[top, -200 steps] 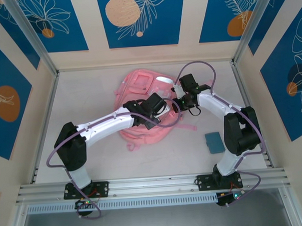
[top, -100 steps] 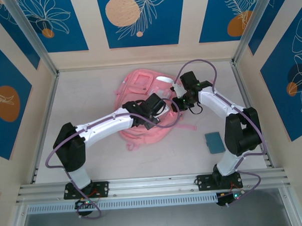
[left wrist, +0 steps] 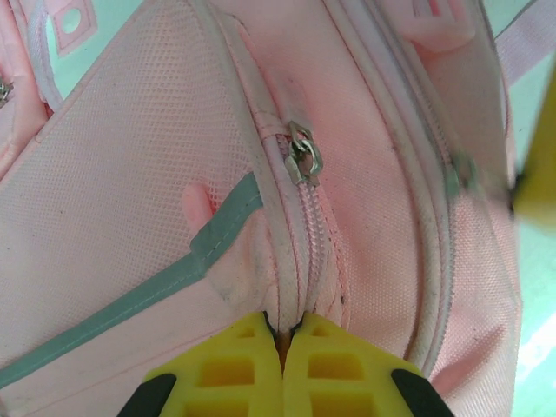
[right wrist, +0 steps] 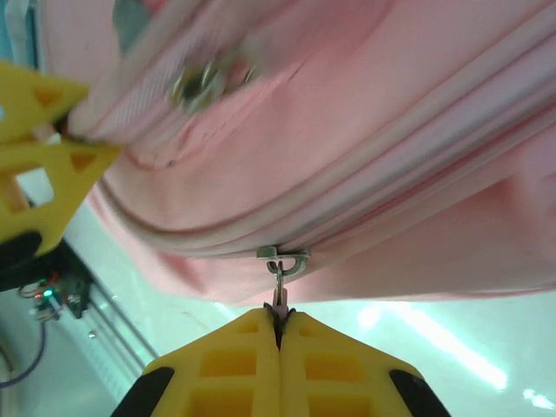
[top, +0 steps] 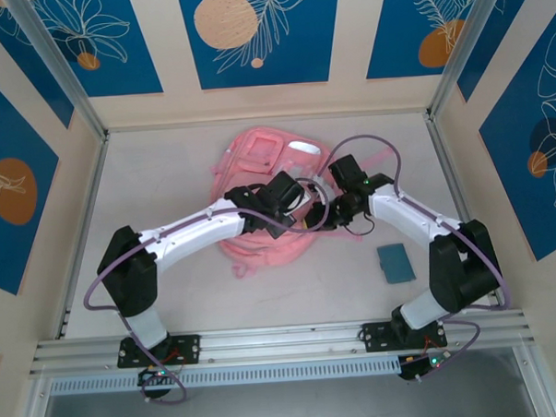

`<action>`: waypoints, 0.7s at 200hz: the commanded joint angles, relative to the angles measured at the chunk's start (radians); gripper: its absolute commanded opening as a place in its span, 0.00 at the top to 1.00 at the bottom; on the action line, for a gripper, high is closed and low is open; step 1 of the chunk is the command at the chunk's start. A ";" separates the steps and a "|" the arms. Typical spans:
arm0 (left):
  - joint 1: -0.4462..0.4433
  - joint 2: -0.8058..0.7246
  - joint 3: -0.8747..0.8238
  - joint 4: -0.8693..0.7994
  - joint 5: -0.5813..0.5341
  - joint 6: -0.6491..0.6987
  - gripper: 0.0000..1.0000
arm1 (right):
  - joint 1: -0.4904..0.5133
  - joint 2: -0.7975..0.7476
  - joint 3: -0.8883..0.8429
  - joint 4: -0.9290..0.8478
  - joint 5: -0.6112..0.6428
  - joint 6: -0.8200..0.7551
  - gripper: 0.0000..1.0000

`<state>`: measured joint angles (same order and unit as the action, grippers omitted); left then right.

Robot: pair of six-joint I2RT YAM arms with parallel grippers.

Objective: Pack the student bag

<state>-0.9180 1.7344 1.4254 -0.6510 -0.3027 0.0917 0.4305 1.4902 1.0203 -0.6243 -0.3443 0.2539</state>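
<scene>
Closest to the near edge of the table, on its right side, a small teal rectangular item lies flat, perhaps a notebook; the top view is too coarse to be sure. It is apart from the bag and beside the right arm.

Further in, around the middle of the table, the two end effectors meet over the student bag. The left end effector is closed, and its yellow fingertips pinch the fabric seam of a zipper line on the bag. A metal zipper slider sits on that same line, a little beyond the fingertips. The right end effector is also closed, and it holds the thin zipper pull that hangs from a second slider on the edge of the bag. In the right wrist view, the yellow fingers of the left end effector show at the left side, touching the pink fabric.

The bag lies flat, from the middle of the table toward the far edge, with its framed pocket on the far part.
</scene>
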 commanded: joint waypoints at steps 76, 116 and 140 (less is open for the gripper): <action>0.099 -0.099 0.016 -0.007 0.235 -0.059 0.42 | -0.113 -0.195 -0.034 0.024 0.160 0.159 1.00; 0.097 -0.061 0.030 -0.032 0.224 0.105 0.39 | -0.192 -0.144 0.038 -0.002 0.187 0.140 1.00; 0.097 0.006 0.088 -0.080 0.252 0.167 0.40 | -0.214 -0.127 0.055 0.003 0.163 0.136 1.00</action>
<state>-0.8246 1.6741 1.4452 -0.6731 -0.0891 0.1539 0.2340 1.3441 1.0447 -0.5945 -0.1749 0.3935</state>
